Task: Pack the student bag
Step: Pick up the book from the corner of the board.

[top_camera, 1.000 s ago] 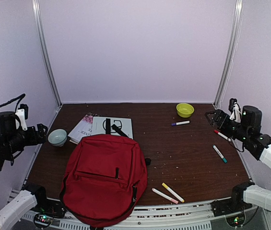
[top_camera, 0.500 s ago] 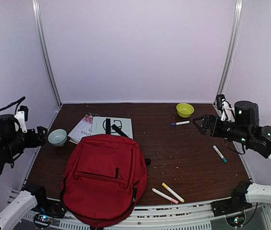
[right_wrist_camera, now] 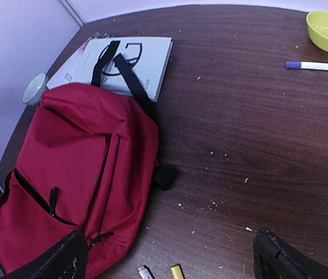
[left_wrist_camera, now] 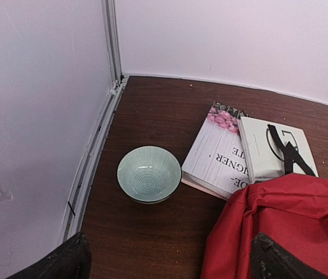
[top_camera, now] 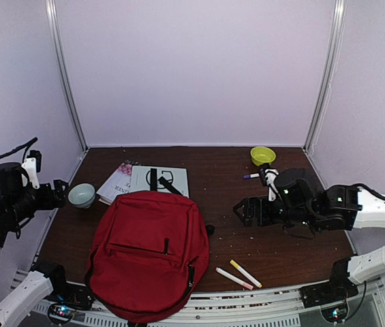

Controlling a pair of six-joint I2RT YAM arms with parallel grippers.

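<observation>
The student bag, a big red backpack with black zips, lies flat and zipped shut at the front left of the table; it also shows in the left wrist view and the right wrist view. Its black strap rests across a white book. My right gripper hangs open above the table just right of the bag, nothing between its fingers. At the far left, my left gripper stands open and empty, above the table beside a teal bowl.
A second book with pink flowers lies left of the white one. A yellow bowl and a purple-capped marker sit at the back right. A yellow marker and a pink marker lie near the front edge. Walls close in on both sides.
My right arm has swung from the right wall leftward and down toward the middle of the table, near the bag. The left arm has barely moved.
</observation>
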